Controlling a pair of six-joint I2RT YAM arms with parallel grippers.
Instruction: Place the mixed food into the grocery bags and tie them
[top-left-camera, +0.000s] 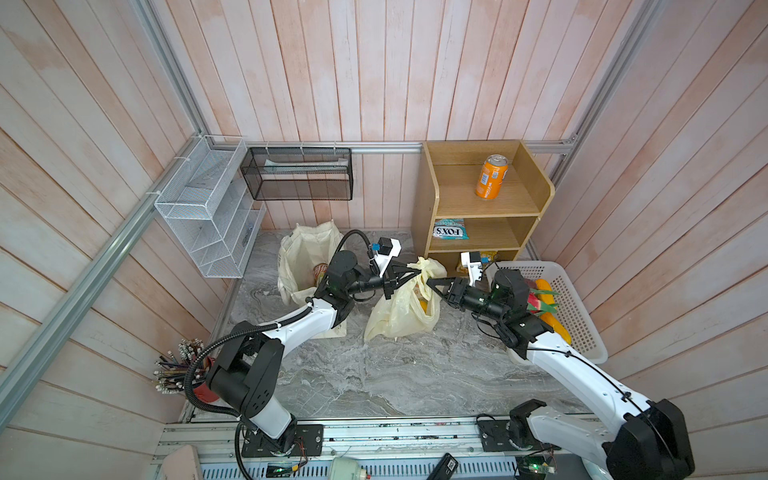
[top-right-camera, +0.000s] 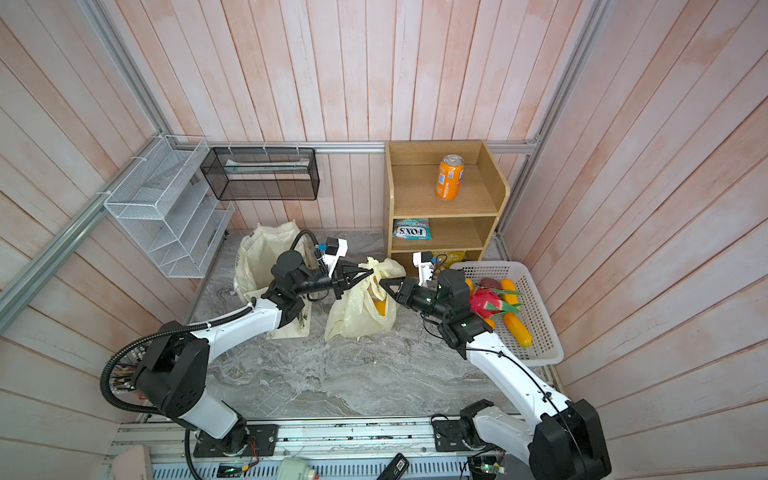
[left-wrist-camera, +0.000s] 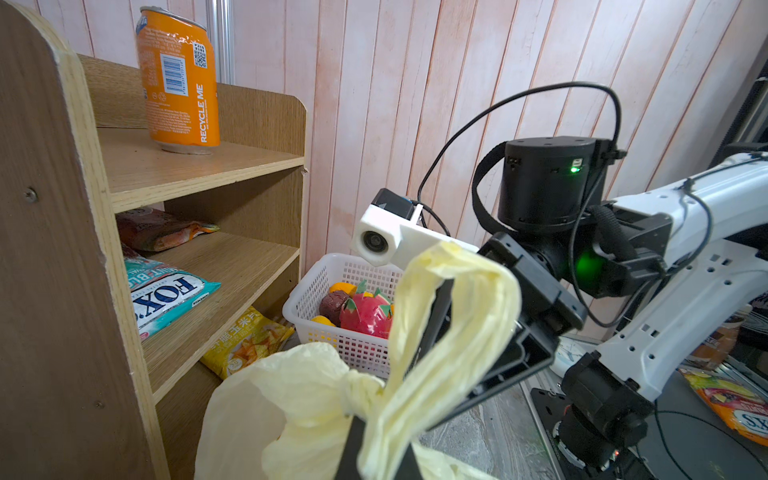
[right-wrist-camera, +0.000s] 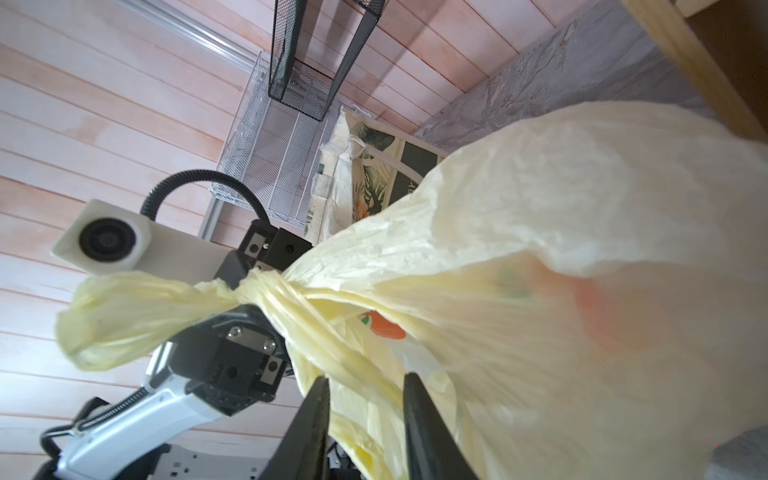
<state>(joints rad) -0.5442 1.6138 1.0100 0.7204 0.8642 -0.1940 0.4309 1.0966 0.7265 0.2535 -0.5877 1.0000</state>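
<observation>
Pale pink plank walls enclosed the cell, evenly lit. Grey marble-look floor. Aluminium rail ran along back wall. Three-tier wooden shelf unit stood at 1 o'clock, black mesh basket at 11, white wire rack at 10, both wall-hung.

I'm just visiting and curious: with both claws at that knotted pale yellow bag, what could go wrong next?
The left gripper pinches the thin plastic bag beside its knot; a hard pull might tear it. A gap below the knot shows a yellow fruit, which could spill out.
</observation>
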